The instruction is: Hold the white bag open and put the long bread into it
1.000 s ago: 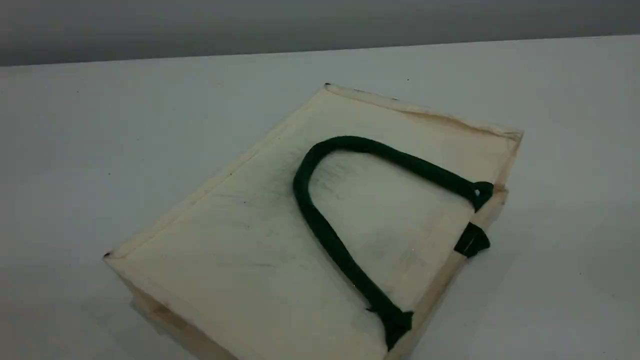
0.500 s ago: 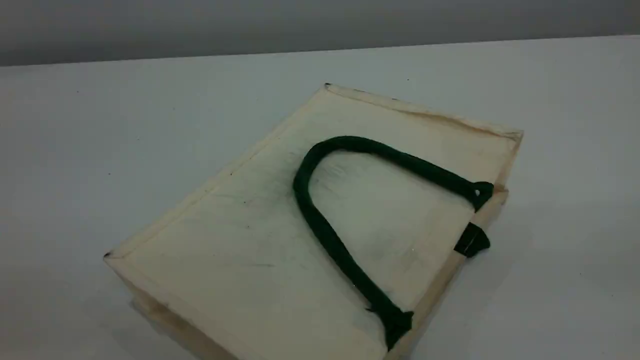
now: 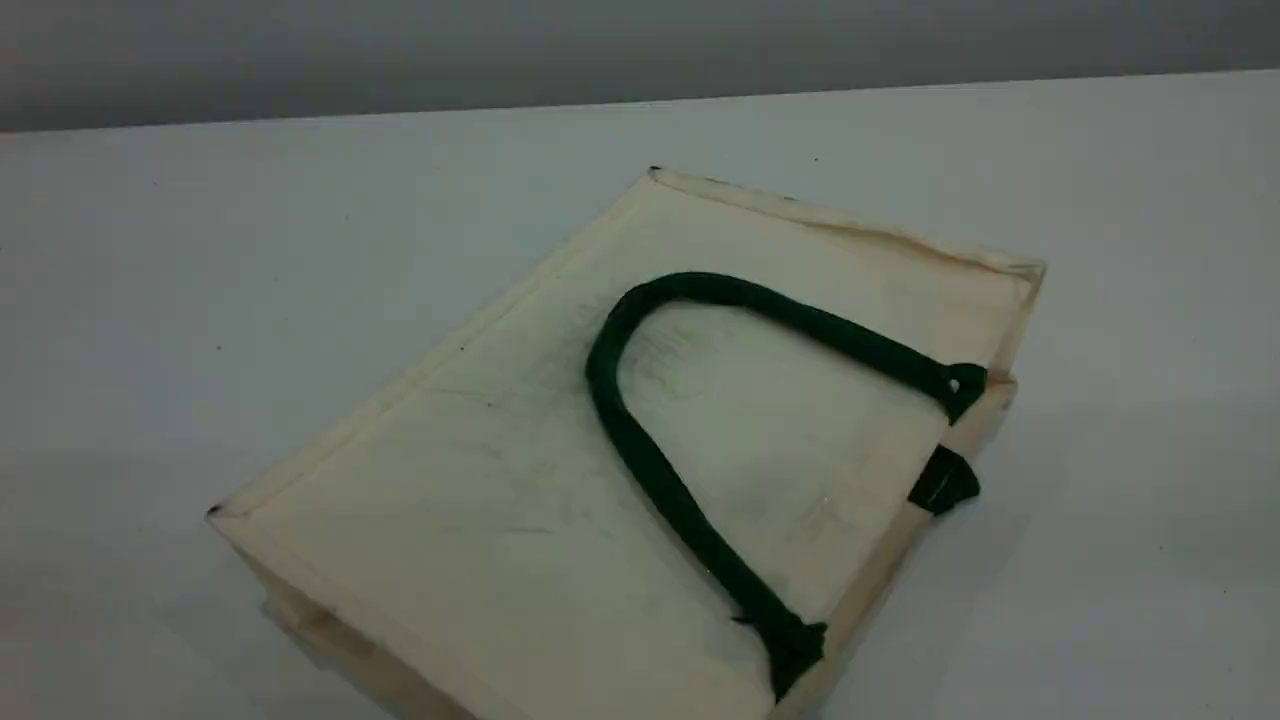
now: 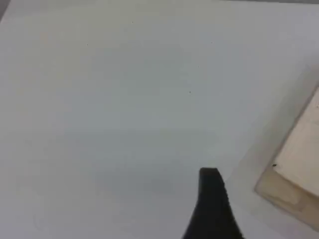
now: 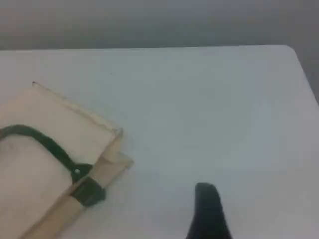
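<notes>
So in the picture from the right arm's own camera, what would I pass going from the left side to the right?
The white bag lying flat, with a dark green handle on top → bare table → one black fingertip of the right gripper at the bottom edge.

White bag [image 3: 480, 500]: near corner cut off by bottom edge of my scene view. Second green handle [image 3: 942, 482] mostly hidden under bag, only short stub visible at mouth edge. Mouth lies flat, interior not visible. Left wrist view: only bag corner at right edge, blurred. Right wrist view: bag cut off at left and bottom. Each end effector [image 4: 212, 199] [image 5: 208, 206] shows one dark fingertip only; I cannot see second finger.
</notes>
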Tool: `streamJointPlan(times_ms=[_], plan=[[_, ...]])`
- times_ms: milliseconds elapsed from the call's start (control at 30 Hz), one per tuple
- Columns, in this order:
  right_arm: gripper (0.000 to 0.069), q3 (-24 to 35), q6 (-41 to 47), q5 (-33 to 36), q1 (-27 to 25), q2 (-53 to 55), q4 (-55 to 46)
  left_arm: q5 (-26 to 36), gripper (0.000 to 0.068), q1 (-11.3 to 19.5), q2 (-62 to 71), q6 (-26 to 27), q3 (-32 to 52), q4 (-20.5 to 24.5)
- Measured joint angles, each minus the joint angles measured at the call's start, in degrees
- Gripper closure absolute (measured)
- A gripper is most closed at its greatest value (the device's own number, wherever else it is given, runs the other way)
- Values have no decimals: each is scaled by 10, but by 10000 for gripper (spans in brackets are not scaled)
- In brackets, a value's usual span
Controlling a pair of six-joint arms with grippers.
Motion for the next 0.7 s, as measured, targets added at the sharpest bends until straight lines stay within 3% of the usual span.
streamJointPlan(times_ms=[233, 700], plan=[[244, 0, 0, 0, 0, 0, 1, 0, 230, -23, 0, 0, 0, 0], [244, 0, 0, 0, 0, 0, 3, 0, 230, -22, 0, 0, 0, 0]])
